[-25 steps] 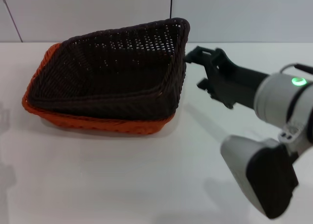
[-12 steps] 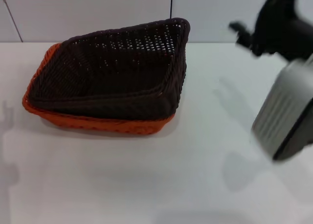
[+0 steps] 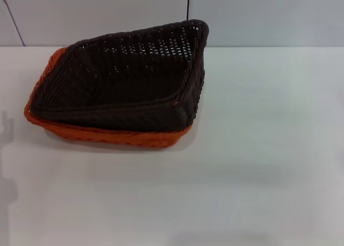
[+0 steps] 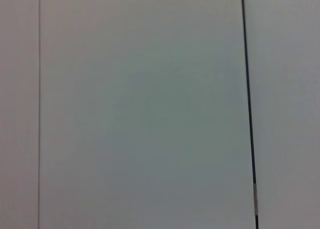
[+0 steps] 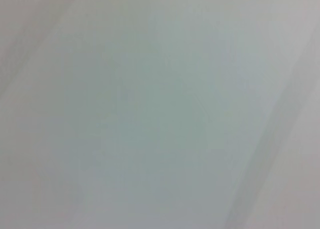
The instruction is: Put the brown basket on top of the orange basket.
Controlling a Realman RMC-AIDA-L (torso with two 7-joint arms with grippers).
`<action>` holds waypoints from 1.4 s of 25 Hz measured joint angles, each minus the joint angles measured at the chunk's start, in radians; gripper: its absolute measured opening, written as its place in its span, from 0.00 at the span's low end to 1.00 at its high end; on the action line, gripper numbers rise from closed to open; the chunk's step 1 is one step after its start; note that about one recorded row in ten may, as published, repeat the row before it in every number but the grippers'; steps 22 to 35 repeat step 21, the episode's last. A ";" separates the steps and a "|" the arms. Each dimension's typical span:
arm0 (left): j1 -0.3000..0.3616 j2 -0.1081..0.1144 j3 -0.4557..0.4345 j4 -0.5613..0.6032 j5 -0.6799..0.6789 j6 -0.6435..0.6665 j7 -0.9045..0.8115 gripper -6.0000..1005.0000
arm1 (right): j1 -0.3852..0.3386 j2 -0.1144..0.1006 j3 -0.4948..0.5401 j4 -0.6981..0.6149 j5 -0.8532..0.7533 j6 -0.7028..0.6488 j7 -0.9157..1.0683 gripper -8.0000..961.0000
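Head view, brown basket (image 3: pixel 121 79) tilted in orange basket (image 3: pixel 107 133), long axis left-right, end effectors unseen

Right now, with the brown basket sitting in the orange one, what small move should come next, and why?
Probably none beyond letting the right arm finish moving away: the brown basket already rests on the orange basket, nested but tilted, with its far right corner riding high. Neither end effector is in view, so nothing holds it. If it must sit flush, a gentle press on that corner might help.
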 joint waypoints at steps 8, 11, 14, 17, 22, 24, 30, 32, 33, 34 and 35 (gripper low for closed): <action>-0.063 0.003 -0.007 0.180 0.072 0.033 -0.245 0.75 | 0.053 -0.003 -0.072 0.501 -0.004 0.536 0.544 0.86; -0.078 0.000 -0.008 0.253 0.109 0.099 -0.284 0.75 | 0.126 -0.003 -0.168 0.753 -0.025 0.848 0.642 0.86; -0.080 -0.001 -0.007 0.274 0.113 0.119 -0.290 0.75 | 0.146 -0.002 -0.216 0.868 -0.015 1.022 0.684 0.86; -0.074 -0.002 -0.008 0.274 0.114 0.120 -0.291 0.75 | 0.146 -0.001 -0.220 0.869 -0.006 1.028 0.688 0.86; -0.071 -0.002 -0.008 0.277 0.114 0.120 -0.291 0.75 | 0.146 0.000 -0.233 0.874 -0.004 1.013 0.690 0.86; -0.071 -0.002 -0.008 0.277 0.114 0.120 -0.291 0.75 | 0.146 0.000 -0.233 0.874 -0.004 1.013 0.690 0.86; -0.071 -0.002 -0.008 0.277 0.114 0.120 -0.291 0.75 | 0.146 0.000 -0.233 0.874 -0.004 1.013 0.690 0.86; -0.071 -0.002 -0.008 0.277 0.114 0.120 -0.291 0.75 | 0.146 0.000 -0.233 0.874 -0.004 1.013 0.690 0.86; -0.071 -0.002 -0.008 0.277 0.114 0.120 -0.291 0.75 | 0.146 0.000 -0.233 0.874 -0.004 1.013 0.690 0.86; -0.071 -0.002 -0.008 0.277 0.114 0.120 -0.291 0.75 | 0.146 0.000 -0.233 0.874 -0.004 1.013 0.690 0.86; -0.071 -0.002 -0.008 0.277 0.114 0.120 -0.291 0.75 | 0.146 0.000 -0.233 0.874 -0.004 1.013 0.690 0.86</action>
